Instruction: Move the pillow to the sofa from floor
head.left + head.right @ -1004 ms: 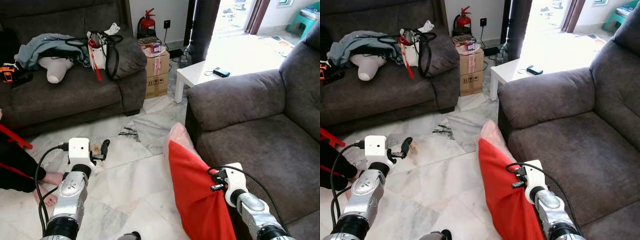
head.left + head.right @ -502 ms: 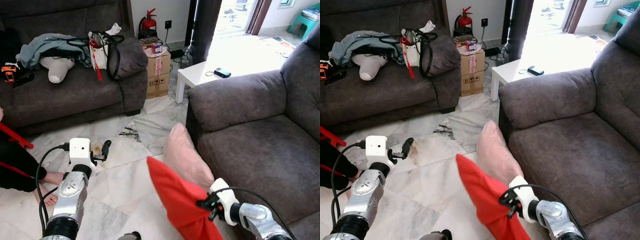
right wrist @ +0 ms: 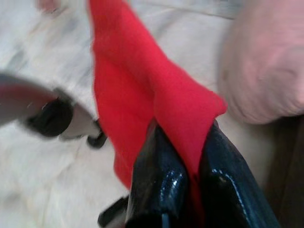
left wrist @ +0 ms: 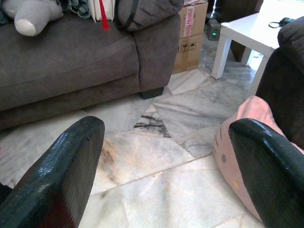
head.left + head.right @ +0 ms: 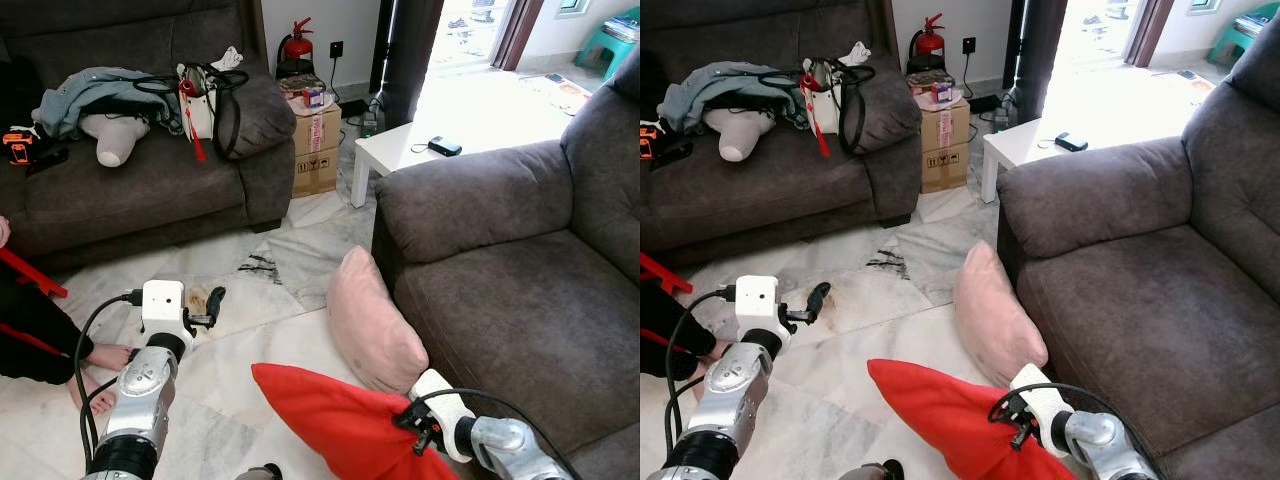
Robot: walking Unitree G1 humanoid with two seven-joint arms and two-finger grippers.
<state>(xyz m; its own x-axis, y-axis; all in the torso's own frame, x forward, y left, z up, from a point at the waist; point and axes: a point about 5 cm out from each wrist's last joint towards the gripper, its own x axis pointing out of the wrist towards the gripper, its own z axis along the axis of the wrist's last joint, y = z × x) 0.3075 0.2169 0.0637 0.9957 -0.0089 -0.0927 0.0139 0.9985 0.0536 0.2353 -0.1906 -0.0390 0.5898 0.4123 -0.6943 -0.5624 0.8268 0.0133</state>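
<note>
The right gripper (image 3: 183, 156) is clenched on a corner of the red pillow (image 5: 335, 425), fabric pinched between its two black fingers (image 3: 156, 180) (the wrist view is somewhat blurred). The pillow hangs low over the marble floor (image 5: 250, 340), just in front of the near sofa (image 5: 520, 280) and not on it. Beside it a pink pillow (image 5: 372, 325) leans against that sofa's front, standing on the floor.

The left gripper (image 4: 166, 156) is spread wide and holds nothing, raised over the floor with the pink pillow near one finger.

Farther off, two stacked cardboard boxes stand between the far sofa (image 5: 140, 190) and a white table (image 5: 420, 145); small items sit on their top, and they carry red tape with print too small to read, plus handling marks on the lower one. A bag with dark straps (image 5: 205, 100) sits on the far sofa next to heaped clothing (image 5: 90, 90). A red fire extinguisher (image 5: 295, 45) stands behind the boxes. A dark small device (image 5: 441, 146) lies on the table. A person's bare foot (image 5: 95, 358) rests on the floor by the left arm.
</note>
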